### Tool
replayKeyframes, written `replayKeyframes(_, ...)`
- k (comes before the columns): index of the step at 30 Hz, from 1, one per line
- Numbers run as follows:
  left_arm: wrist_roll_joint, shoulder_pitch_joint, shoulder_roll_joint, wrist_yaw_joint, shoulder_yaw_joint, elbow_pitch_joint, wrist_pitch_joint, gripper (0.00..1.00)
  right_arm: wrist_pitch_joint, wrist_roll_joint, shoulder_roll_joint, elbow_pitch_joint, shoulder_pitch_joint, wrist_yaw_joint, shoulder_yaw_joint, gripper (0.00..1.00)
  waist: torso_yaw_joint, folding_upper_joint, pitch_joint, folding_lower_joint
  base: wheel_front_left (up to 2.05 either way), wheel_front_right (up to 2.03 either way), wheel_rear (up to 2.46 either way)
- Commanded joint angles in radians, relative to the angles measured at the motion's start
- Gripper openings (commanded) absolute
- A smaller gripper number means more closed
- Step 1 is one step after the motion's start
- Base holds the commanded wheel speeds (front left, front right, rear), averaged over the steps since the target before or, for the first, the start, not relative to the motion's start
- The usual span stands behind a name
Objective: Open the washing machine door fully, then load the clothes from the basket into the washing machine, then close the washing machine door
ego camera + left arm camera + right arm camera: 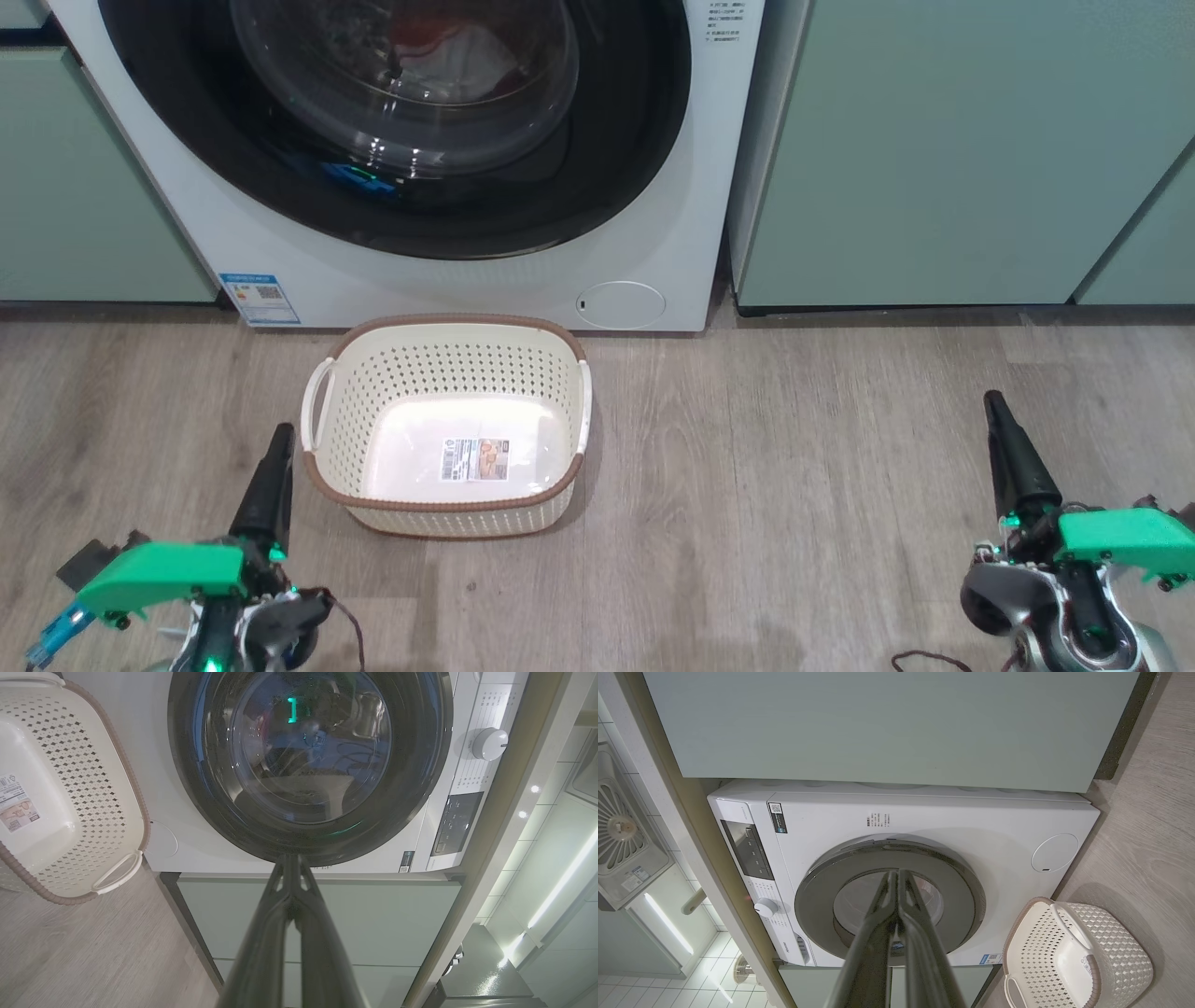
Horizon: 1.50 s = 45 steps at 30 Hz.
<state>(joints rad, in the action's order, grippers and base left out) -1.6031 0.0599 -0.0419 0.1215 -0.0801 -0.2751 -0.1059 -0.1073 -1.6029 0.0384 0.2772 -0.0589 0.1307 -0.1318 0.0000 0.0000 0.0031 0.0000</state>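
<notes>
The door (397,103) of the washer (448,285) is shut. The basket (448,369) sits on the floor (794,448) just in front. We hold our left claw (282,435) and right claw (994,403) low at each side, both pinched closed, pointing at the washer

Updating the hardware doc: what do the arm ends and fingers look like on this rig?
Both the left gripper and right gripper have long, tapering black fingers with cut-outs near the tips. Each sits on a bright green bracket over silver-grey wrist hardware. Thin dark cables trail from both; a blue connector sits at the left.
</notes>
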Motion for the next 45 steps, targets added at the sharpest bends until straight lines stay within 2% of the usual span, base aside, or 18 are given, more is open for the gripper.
replayKeyframes(1,-0.005,0.048,-0.008,0.009,-0.034,0.030,-0.007,0.00,-0.007,-0.005,0.012,-0.032,-0.049,0.000,0.017,0.00,0.000,0.0000,0.000,0.0000,0.00,0.00,0.00)
replayKeyframes(45,-0.006,0.048,-0.008,0.009,-0.034,0.030,-0.007,0.00,-0.007,-0.005,0.012,-0.032,-0.049,0.000,0.017,0.00,0.000,0.0000,0.000,0.0000,0.00,0.00,0.00)
